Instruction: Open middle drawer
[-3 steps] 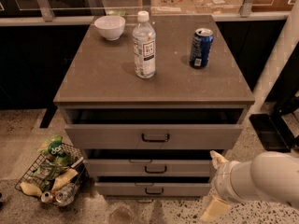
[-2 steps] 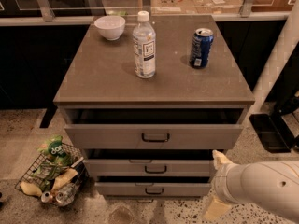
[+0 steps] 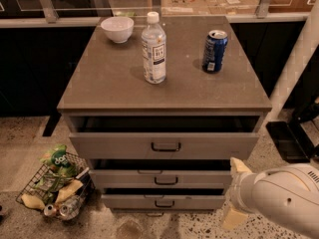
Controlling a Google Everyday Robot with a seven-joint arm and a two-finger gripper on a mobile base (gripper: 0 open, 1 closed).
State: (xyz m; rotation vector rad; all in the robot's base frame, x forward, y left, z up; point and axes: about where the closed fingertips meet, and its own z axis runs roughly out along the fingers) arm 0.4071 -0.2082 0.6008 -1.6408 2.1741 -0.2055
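Gripper [image 3: 234,190]: hangs with two pale fingers spread one above the other, grips nothing. Sits just off the right end of the middle drawer [image 3: 124,179], roughly level with its front. Must go left from here to the black handle [image 3: 166,181] at the front's centre. Lies with long axis left-right, so likely suits the stacked fingers for a straddle and outward pull.
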